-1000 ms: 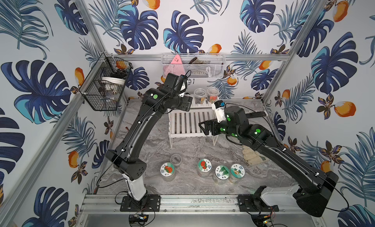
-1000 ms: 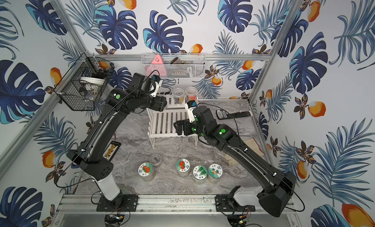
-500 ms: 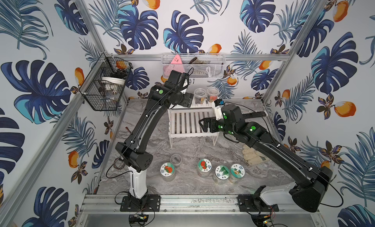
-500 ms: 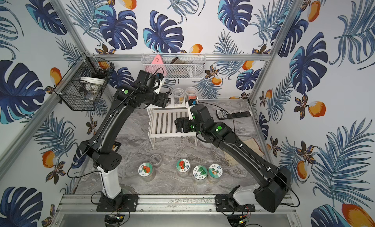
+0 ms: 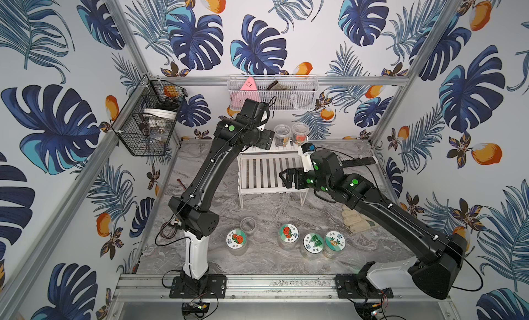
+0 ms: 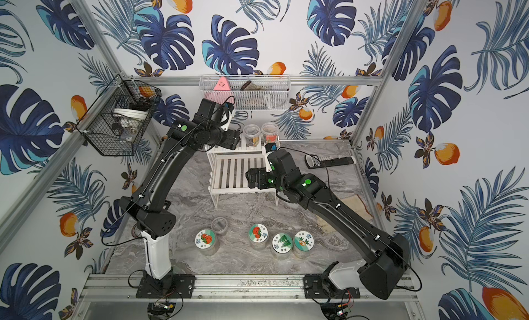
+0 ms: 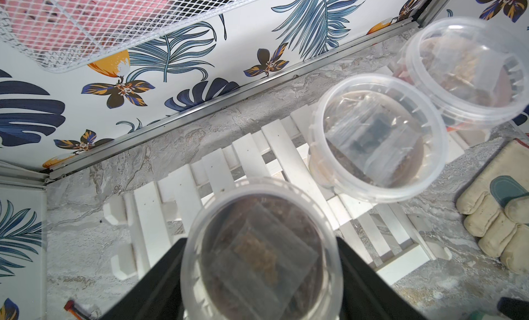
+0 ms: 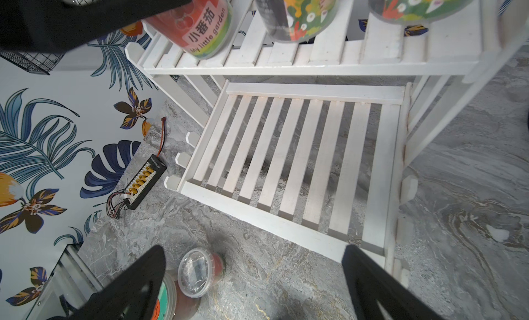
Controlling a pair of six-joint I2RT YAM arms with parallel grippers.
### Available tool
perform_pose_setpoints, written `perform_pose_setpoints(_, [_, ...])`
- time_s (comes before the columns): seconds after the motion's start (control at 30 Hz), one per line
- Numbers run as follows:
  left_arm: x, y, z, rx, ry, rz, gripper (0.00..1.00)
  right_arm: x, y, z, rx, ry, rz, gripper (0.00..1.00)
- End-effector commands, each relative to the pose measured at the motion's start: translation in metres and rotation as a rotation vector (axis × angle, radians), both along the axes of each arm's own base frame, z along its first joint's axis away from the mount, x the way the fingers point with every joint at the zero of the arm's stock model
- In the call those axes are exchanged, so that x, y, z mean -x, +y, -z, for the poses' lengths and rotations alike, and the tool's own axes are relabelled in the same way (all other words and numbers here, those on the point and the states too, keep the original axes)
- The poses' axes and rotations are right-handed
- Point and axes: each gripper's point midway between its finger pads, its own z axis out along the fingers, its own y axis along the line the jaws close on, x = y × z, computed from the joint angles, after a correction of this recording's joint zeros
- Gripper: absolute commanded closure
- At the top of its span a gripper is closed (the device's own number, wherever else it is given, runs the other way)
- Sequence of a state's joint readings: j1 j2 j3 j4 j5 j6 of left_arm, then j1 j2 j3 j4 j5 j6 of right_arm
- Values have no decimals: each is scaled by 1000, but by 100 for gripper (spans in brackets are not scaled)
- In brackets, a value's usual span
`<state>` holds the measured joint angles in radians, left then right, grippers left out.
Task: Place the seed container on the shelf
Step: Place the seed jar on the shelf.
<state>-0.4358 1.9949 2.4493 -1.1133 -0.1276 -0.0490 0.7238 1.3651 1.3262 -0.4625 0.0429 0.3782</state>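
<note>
My left gripper [image 7: 260, 264] is shut on a seed container [image 7: 262, 252], a clear-lidded tub with a red label [image 8: 200, 26]. It hangs tilted at the left end of the top tier of the white slatted shelf [image 5: 266, 172]. Whether its base touches the slats I cannot tell. In both top views the left gripper [image 5: 264, 139] [image 6: 230, 138] hides this tub. Two more seed containers [image 5: 282, 132] [image 5: 300, 130] stand on the same tier to its right. My right gripper [image 5: 286, 176] [image 8: 254, 275] is open and empty over the front edge of the lower tier.
Several lidded containers [image 5: 288, 232] stand along the table's front. A work glove [image 5: 355, 221] lies at the right, a black bar [image 5: 357, 161] behind it. A black wire basket [image 5: 148, 123] and a white mesh basket [image 5: 272, 93] hang on the walls. A connector board [image 8: 143, 181] lies left of the shelf.
My left arm has carried the held container farther back and right, over the shelf's top tier. The right gripper has shifted slightly left and stays open.
</note>
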Motion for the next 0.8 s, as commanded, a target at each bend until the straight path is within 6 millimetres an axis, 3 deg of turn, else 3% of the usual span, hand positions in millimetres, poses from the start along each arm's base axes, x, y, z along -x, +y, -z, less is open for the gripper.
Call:
perform_pose_setpoints(0.0, [-7, 0, -4, -5, -31, 7, 25, -9, 3, -13, -59, -54, 31, 0])
perform_pose_setpoints(0.27, [-11, -1, -2, -14, -35, 12, 24, -28, 15, -38, -140, -214, 34, 0])
perform_pose_setpoints(0.47, [-13, 1, 0, -31, -39, 2, 21, -40, 18, -40, -160, -259, 62, 0])
perform_pose_setpoints(0.77, [-14, 2, -5, -21, -57, -8, 10, -39, 8, -31, -136, -242, 102, 0])
